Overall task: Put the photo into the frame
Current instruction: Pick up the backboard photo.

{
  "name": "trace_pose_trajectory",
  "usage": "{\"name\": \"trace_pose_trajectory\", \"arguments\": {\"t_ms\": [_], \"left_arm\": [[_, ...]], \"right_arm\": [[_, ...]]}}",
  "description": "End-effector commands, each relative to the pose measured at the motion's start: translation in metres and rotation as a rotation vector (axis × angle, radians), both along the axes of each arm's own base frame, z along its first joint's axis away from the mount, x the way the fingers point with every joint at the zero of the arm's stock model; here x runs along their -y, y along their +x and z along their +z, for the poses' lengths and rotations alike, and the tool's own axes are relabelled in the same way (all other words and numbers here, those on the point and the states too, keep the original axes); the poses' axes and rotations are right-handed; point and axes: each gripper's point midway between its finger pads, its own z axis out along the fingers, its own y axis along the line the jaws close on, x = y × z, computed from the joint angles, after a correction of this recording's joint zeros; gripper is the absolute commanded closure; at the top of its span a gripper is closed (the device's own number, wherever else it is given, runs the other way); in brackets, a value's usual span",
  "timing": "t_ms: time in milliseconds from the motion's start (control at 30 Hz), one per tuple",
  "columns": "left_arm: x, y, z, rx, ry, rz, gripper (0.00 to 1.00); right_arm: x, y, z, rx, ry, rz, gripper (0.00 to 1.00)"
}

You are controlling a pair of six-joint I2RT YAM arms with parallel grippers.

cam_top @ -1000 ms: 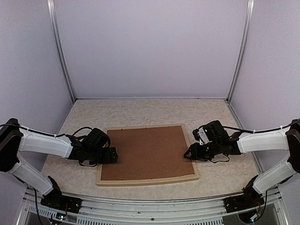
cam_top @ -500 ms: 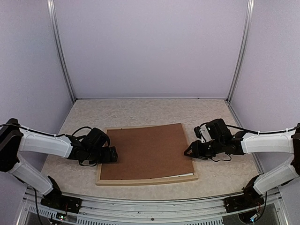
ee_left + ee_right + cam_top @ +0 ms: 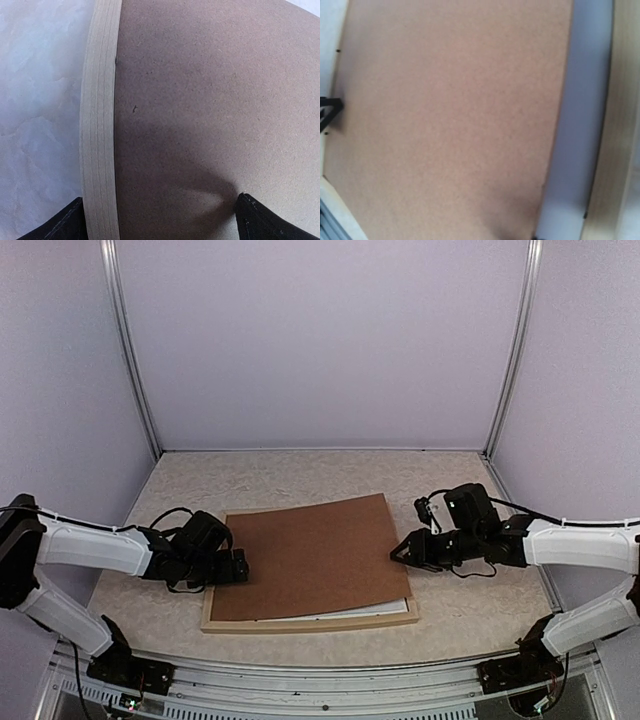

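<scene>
Right claw [image 3: 398,552] raised backing board [image 3: 310,555] right edge off frame [image 3: 300,623].

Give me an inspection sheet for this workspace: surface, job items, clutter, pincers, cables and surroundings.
Surface: pale marbled table.
Job's things: pale wood frame flat on table; brown backing board over it, right side raised; white sheet, possibly the photo, showing beneath its near edge.
Clutter: nothing seen.
Pincers: left pincer open, straddling frame's left rail; right pincer at board's raised edge, grip unclear.
Cables: black cable looping at left wrist, another at right.
Surroundings: lilac walls, metal posts.
</scene>
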Motion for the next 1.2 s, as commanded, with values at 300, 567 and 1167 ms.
{"name": "trace_pose_trajectory", "arguments": {"t_ms": [300, 567, 1167], "left_arm": [[-0.002, 0.016, 0.052, 0.158, -0.06, 0.064, 0.01], [-0.01, 0.017, 0.054, 0.171, -0.039, 0.099, 0.01], [-0.018, 0.012, 0.114, 0.366, -0.052, 0.077, 0.01]], "right_arm": [[-0.048, -0.007, 0.079, 0.144, 0.215, 0.153, 0.6], [-0.054, -0.006, 0.082, 0.144, 0.225, 0.166, 0.6], [-0.06, -0.006, 0.079, 0.132, 0.225, 0.172, 0.6]]}}
